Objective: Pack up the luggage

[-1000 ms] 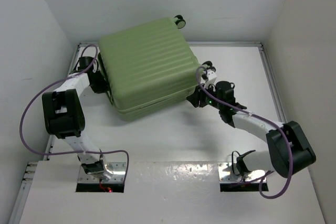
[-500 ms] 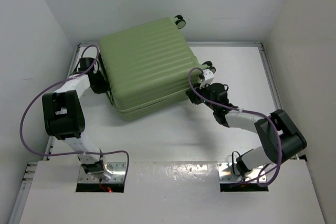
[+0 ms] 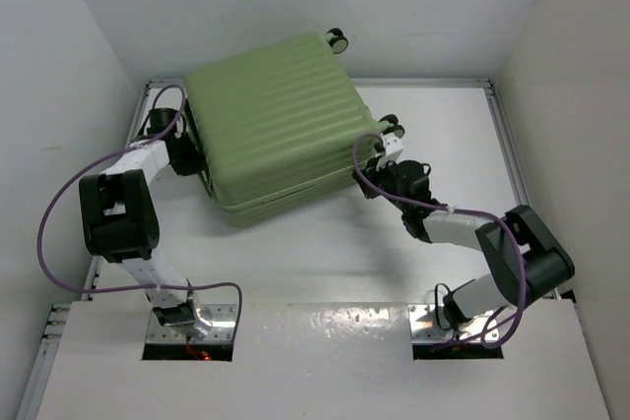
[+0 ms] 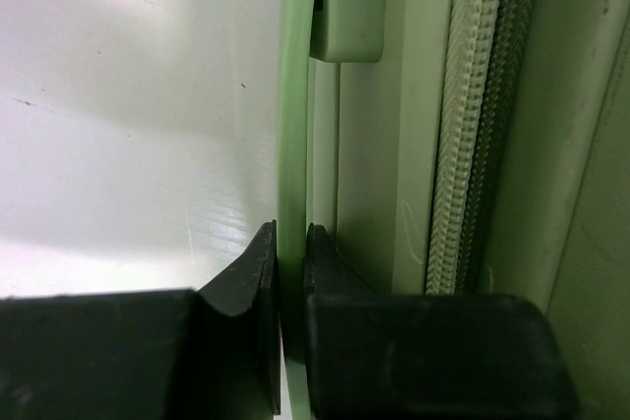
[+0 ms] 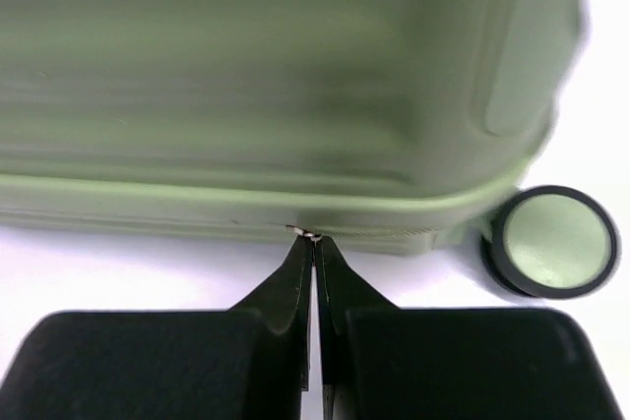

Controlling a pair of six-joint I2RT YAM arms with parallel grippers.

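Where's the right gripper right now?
Top view, right of centre: the right gripper, fingers shut, touches the green suitcase at its near seam, beside a wheel.

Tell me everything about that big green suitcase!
The luggage is a light-green hard suitcase with a ribbed shell, lying flat and closed on the white table. Small black wheels stick out at one end; a zipper runs along its side. The left fingers pinch a thin edge; the right fingers, shut, touch its seam.

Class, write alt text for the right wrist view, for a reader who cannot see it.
The right gripper, jaws shut, touches its tips to a small metal piece on the lower seam of the light-green luggage, which fills the upper frame. A black wheel with a green hub sits at right.
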